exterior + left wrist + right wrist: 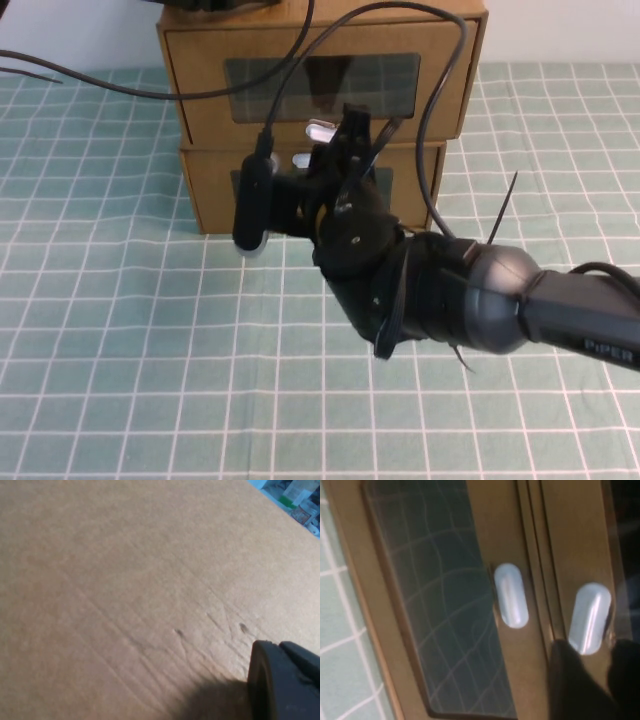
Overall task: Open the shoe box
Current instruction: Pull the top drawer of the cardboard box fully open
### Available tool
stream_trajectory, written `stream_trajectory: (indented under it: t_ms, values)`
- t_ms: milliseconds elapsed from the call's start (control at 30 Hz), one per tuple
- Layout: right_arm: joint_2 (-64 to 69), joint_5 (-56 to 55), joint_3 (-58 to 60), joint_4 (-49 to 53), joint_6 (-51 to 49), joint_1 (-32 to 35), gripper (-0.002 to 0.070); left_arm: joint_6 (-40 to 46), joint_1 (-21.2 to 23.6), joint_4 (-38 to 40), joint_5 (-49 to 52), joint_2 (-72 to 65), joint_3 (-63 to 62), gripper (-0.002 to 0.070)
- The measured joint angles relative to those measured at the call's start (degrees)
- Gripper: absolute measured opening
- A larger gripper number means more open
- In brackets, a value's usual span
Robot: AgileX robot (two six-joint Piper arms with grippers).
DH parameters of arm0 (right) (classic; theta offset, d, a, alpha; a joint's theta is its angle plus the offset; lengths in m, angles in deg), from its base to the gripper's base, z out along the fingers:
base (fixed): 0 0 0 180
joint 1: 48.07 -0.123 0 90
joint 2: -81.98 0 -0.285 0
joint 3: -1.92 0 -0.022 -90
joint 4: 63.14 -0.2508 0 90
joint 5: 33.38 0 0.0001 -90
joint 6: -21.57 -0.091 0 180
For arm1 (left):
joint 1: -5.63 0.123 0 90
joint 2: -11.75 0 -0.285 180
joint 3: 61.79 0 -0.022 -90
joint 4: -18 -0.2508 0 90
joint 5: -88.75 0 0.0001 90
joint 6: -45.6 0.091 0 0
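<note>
- A green cloth (120,330) ruled in pale squares covered the table, with a pale wall (80,30) behind it.
- The upper shoe box (430,50) stood directly ahead of the right gripper (600,650). It was stacked squarely on a lower shoe box (205,195). Both were cardboard drawers with dark windows in fronts that faced the robot.
- The upper handle (590,617), a small pale oblong pull, lay just off the right gripper's fingertips. Its long axis ran along the box front, across the line of the arm's reach.
- The right gripper's jaws stood parted, with nothing clamped between them. The view was dim there, so I could not say whether a pad touched the pull.
- The lower handle (510,596) sat just below and beside that gripper, across the seam between the boxes, near enough to be caught by mistake.
- The right arm, reaching in from the robot's right, was much the nearer to the pull. The coming move probably called for closing across the handle's short side and drawing straight back toward the robot.
- The left gripper (282,680) was close over a plain cardboard face, which I judged to be the top of the upper shoe box. I could not tell whether it was released or clenched.
</note>
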Motion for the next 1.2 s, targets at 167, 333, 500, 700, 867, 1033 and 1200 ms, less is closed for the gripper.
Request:
stream_trajectory:
  t_ms: [167, 333, 500, 700, 867, 1033, 1200]
  values:
    - [1.0, -0.4, -1.7, 0.0, -2.8, 2.3, 0.0314, 0.0, 0.0, 0.1, 0.2, 0.0, 0.0, -0.0005]
    - [2.7, -1.1, -3.6, 0.1, -3.1, 2.5, 0.0339, 0.0, 0.0, 0.3, 0.2, 0.0, 0.0, -0.0005]
    - [6.1, -2.1, -7.1, 0.1, -3.1, 3.0, 0.034, 0.0, 0.0, 0.4, 0.3, 0.0, 0.0, -0.0005]
    - [9.9, -0.9, -12.6, 0.2, -3.1, 4.3, 0.0252, 0.0, 0.3, 1.0, 0.3, -0.1, 0.0, -0.0005]
    - [10.4, 0.7, -13.9, 0.5, -3.1, 4.3, 0.0034, 0.0, 0.3, 1.3, 0.5, -0.2, 0.0, -0.0005]
    - [10.4, 1.2, -14.0, 0.6, -2.9, 4.1, 0.0009, 0.0, 0.3, 1.3, 0.8, -0.2, 0.0, -0.0005]
    - [10.2, 2.9, -14.0, -1.0, -0.7, 2.9, 0.0007, -0.5, 0.3, 1.3, 0.9, -0.2, -0.1, -0.0005]
